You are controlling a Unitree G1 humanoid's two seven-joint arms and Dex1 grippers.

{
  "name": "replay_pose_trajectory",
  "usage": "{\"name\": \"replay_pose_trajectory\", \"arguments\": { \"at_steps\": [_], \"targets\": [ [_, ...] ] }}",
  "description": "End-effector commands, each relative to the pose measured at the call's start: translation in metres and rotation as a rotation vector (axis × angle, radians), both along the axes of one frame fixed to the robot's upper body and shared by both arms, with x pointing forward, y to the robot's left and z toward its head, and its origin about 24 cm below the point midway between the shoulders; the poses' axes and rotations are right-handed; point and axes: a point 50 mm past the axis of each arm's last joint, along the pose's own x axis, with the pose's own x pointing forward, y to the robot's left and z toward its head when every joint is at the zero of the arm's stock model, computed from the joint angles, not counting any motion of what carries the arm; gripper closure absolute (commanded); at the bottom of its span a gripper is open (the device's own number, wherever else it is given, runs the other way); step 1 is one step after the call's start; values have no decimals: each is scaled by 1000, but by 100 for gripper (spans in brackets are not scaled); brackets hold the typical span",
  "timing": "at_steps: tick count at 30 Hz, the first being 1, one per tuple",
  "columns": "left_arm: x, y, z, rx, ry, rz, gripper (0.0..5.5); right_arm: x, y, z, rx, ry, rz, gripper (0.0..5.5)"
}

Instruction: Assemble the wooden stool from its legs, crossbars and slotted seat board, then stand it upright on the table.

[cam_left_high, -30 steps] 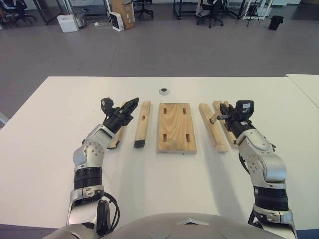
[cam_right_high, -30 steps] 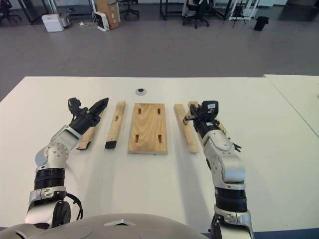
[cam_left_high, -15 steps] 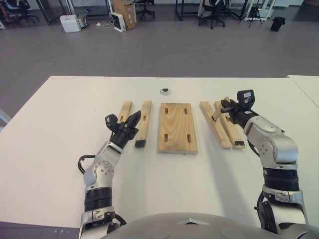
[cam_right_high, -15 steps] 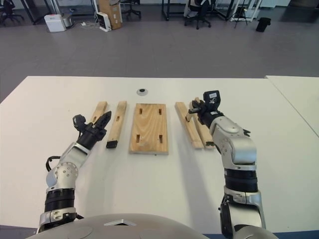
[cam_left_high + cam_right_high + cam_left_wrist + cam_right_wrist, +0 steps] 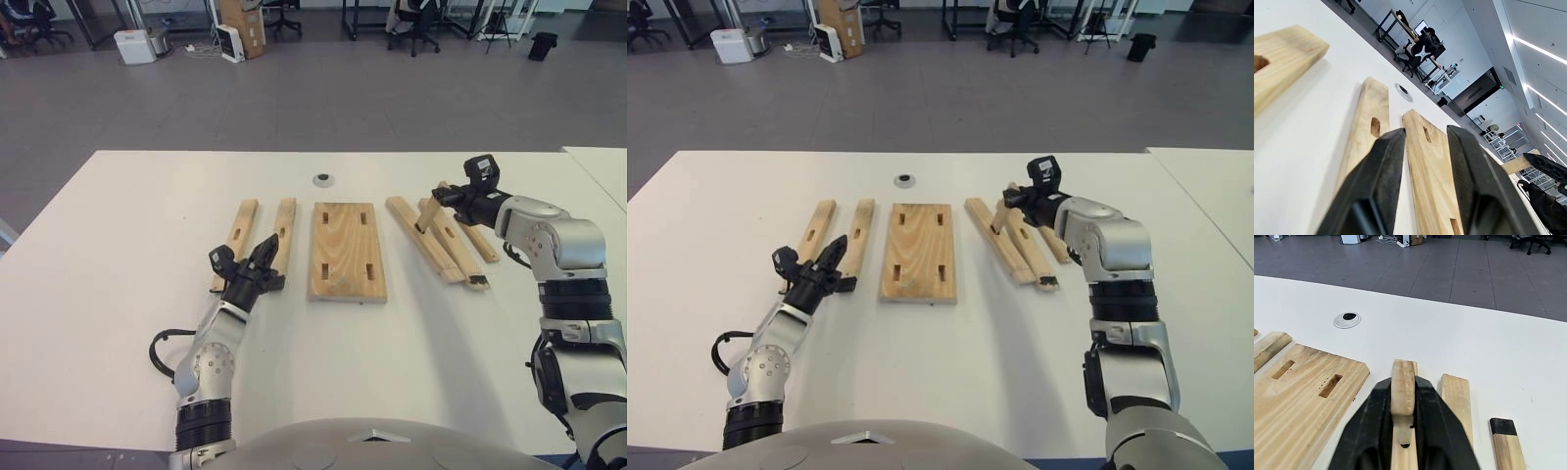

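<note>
The left gripper point(image 5: 263, 264), nearest on the left, hangs low over the table point(image 5: 118, 294) with its fingers apart and holding nothing, just beside the near end of the inner left leg point(image 5: 284, 225); a second leg point(image 5: 242, 223) lies parallel further left. The slotted seat board point(image 5: 348, 250) lies flat in the middle, its four slots bare. To its right, three long pieces point(image 5: 423, 240) lie fanned out. Above their far ends, the right gripper point(image 5: 446, 198) is clamped on a short crossbar point(image 5: 1403, 382), lifted clear and tilted. Beyond the board sits a small round grommet point(image 5: 322, 179). Assembly seems barely started. The next move likely calls for carrying the crossbar to a leg's slot while the left gripper stays by the left legs.
</note>
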Motion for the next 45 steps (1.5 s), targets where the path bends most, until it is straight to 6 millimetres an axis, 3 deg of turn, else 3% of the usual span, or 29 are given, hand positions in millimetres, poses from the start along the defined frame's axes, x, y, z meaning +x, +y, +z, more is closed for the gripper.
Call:
{"name": "replay_pose_trajectory", "arguments": {
  "at_steps": [1, 7, 18, 31, 45],
  "targets": [
    [-2, -5, -2, -23, 11, 29, 397, -8, 3, -47, 31, 260, -49, 509],
    [-1, -11, -3, -36, 11, 22, 397, 1, 1, -55, 129, 358, -104, 509],
    [-3, -13, -2, -36, -7, 81, 397, 14, 4, -53, -38, 396, 11, 509],
    [12, -14, 12, -20, -86, 102, 397, -4, 2, -74, 0, 418, 26, 509],
    [18, -12, 12, 31, -94, 98, 397, -7, 11, -68, 18, 413, 50, 509]
  ]
}}
